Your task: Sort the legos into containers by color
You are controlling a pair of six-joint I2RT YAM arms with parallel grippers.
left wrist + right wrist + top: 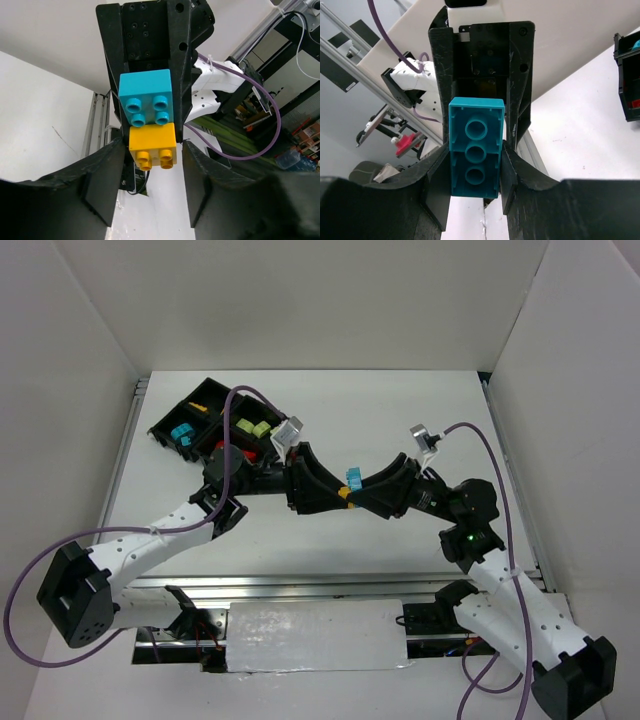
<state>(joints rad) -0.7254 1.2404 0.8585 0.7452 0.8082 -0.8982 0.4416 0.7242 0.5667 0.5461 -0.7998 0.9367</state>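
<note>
While the right gripper (475, 165) clamps the teal brick (475, 150) above the table's middle, the left gripper (152, 165) stands narrow around the yellow brick (152, 145) stuck to it; whether it grips, I cannot tell. Splitting this pair seems the step in hand. Next it needs a firm pinch, a pull apart, then delivery to the far-left tray (158, 432).

Glossy smooth plastic: teal brick (475, 155), yellow brick (152, 144). Matt black, scuffed, probably plastic: right tool fingers (432, 200).

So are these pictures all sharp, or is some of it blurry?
Top external view: soft even light, faint shadows on the table, nothing blurred. Left wrist view: teal brick and yellow brick crisp, the room behind them soft. Right wrist view: the teal brick crisp, clutter at the left hazy.
</note>
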